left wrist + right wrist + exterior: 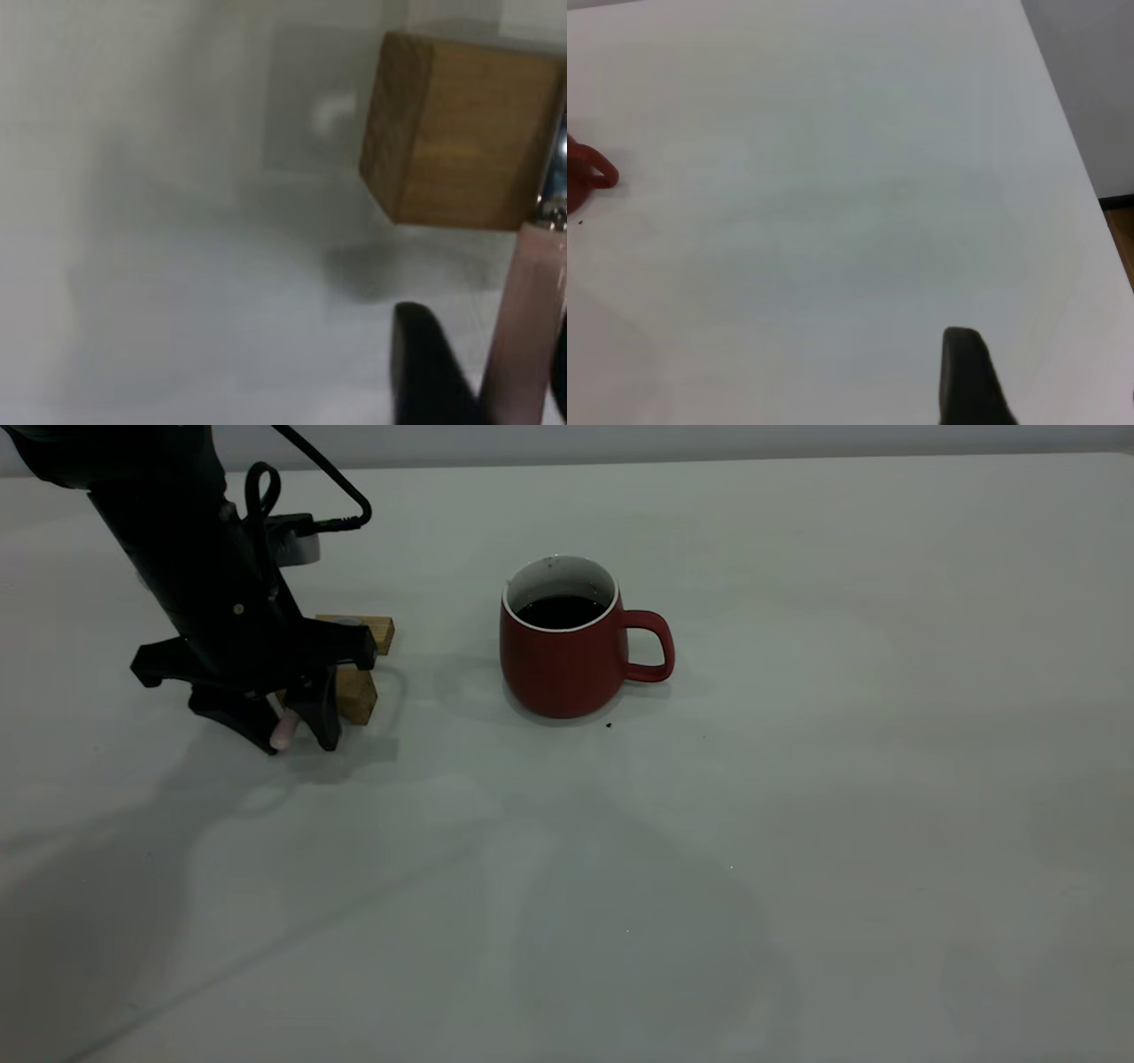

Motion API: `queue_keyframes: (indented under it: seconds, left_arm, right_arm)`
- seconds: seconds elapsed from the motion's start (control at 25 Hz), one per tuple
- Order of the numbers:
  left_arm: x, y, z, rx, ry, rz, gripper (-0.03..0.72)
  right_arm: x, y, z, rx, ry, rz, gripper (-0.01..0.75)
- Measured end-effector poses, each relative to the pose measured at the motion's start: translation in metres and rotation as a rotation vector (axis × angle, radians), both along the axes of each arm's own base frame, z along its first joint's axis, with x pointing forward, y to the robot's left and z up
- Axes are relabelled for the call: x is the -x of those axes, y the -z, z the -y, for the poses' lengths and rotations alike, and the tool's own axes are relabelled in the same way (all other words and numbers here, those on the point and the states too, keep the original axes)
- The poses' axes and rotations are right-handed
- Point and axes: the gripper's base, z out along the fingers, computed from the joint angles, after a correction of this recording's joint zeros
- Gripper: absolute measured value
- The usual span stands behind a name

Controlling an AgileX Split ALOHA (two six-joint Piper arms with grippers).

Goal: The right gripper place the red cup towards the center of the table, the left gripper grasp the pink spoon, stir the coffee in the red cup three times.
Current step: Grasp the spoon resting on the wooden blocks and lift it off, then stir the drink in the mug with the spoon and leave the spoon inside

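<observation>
My left gripper point(295, 731) is down at the table point(797, 850) on the left side, its two dark fingers point(323, 722) pointing at the surface with the pale end of the pink spoon point(284, 729) between them. The fingers sit close on either side of that handle and are still closing on it, though my own arm covers most of the spoon from the exterior view, so only the pink tip shows there. In my left wrist view the pink handle point(523, 336) runs up beside one dark finger point(425, 372) to a bit of shiny metal neck at the frame's edge; the bowl is cut off. Just behind the gripper lie two tan wooden blocks point(357, 693), partly hidden by it, and one block point(461, 133) fills much of the wrist view, blurred and near. The red cup point(560, 660) stands upright well apart from the spoon, toward the middle of the table, handle turned away from my left arm, with dark coffee point(560, 611) inside below the white rim. A few dark specks lie on the table beside its base. My right arm is outside the exterior view; its wrist view shows one dark finger point(966, 376) over bare table and only the cup's red handle point(589, 173) at the edge, so I cannot tell how the right gripper is set.
</observation>
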Motion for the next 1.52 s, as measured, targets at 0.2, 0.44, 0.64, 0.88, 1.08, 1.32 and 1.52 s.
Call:
queue_keyframes:
  seconds: [0.2,0.44,0.64,0.88,1.08,1.32,1.52]
  left_arm:
    - [-0.001,0.0,0.0,0.001,-0.002,0.007,0.135]
    - [0.0,-0.029,0.004,0.042,-0.076,-0.014,0.138]
    - [-0.001,-0.08,0.02,0.27,-0.418,-0.046,0.138]
    - [0.0,-0.114,0.051,0.682,-0.954,-0.338,0.138]
    - [-0.014,-0.136,0.066,1.028,-1.225,-0.517,0.138]
    - [-0.022,-0.146,0.071,1.177,-1.375,-0.608,0.138]
    - [-0.022,-0.138,0.073,1.155,-1.503,-0.754,0.138]
  right_arm:
    - [0.0,0.0,0.0,0.0,0.0,0.0,0.475]
    - [0.0,0.0,0.0,0.0,0.0,0.0,0.475]
    - [0.0,0.0,0.0,-0.001,0.0,0.0,0.475]
    - [0.0,0.0,0.0,-0.001,0.0,0.001,0.475]
    - [0.0,0.0,0.0,-0.001,0.0,0.001,0.475]
    - [0.0,0.0,0.0,-0.001,0.0,0.001,0.475]
    - [0.0,0.0,0.0,-0.001,0.0,0.001,0.475]
